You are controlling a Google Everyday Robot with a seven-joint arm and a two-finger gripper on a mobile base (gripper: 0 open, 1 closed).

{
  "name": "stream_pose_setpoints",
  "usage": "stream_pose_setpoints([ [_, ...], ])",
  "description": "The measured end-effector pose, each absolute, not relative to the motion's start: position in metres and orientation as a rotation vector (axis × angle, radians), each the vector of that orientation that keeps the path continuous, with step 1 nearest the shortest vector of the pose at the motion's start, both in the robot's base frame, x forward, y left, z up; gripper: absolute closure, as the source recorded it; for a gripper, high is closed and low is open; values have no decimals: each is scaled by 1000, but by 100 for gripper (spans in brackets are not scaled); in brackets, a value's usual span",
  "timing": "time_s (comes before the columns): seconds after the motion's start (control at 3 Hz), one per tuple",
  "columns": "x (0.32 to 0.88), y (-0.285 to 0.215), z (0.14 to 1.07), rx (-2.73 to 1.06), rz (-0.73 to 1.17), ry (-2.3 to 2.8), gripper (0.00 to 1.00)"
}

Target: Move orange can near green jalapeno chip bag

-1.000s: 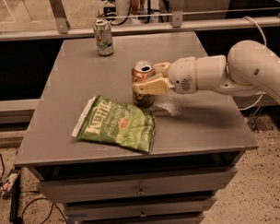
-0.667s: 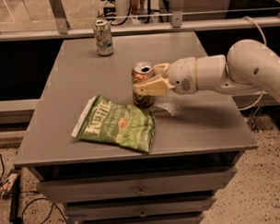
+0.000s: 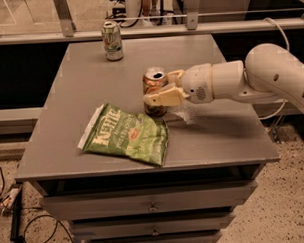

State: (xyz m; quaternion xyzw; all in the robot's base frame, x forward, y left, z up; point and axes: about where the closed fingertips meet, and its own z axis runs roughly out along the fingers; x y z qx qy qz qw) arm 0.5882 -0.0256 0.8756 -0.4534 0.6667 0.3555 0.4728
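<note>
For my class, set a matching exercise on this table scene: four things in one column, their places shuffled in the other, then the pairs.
1 orange can
2 green jalapeno chip bag
3 green-and-white can
4 gripper

A far edge of the table
B lying flat at the front
C opening around the orange can
D mid-table, between the fingers

Pairs: 1-D, 2-B, 3-A, 4-C

— What kind of place?
— A lab or workshop: the gripper [image 3: 158, 87], releasing the orange can [image 3: 153, 80], hangs over a grey metal drawer cabinet [image 3: 91, 88]; speckled floor [image 3: 295, 198] and loose cables [image 3: 27, 233] below-left, metal rail [image 3: 139, 31] behind.
</note>
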Motion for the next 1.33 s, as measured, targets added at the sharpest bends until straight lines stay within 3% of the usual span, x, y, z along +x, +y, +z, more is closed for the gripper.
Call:
stream_pose_setpoints([
  [0.33, 588, -34, 877, -1110, 903, 1621, 0],
  [1.0, 602, -141, 926, -1000, 849, 1535, 0],
  [1.33, 607, -150, 942, -992, 824, 1510, 0],
])
